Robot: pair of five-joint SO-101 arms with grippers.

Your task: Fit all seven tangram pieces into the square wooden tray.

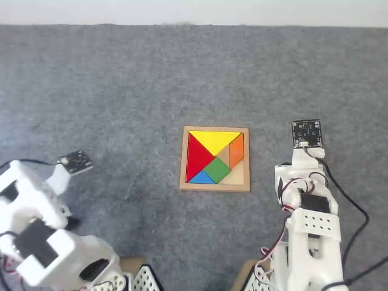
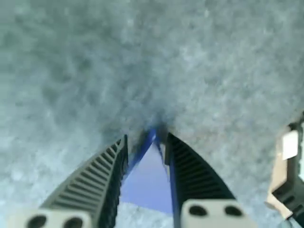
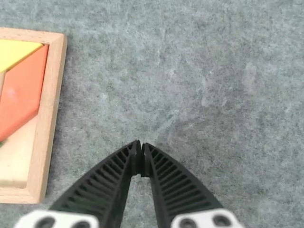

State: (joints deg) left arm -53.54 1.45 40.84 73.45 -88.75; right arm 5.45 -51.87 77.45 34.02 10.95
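Grey felt covers your counter. At the centre of the high view, the tray holds coloured pieces, and its lower right corner is bare. Your left claw grips a blue-violet piece. Your right claw is closed on nothing, near the tray.

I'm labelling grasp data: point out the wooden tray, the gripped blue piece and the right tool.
wooden tray (image 1: 214,188), high view, rim nearest the arms.
gripped blue piece (image 2: 151,185), left wrist view, middle of its flat face.
right tool (image 3: 141,146), right wrist view, where its shut tips meet.
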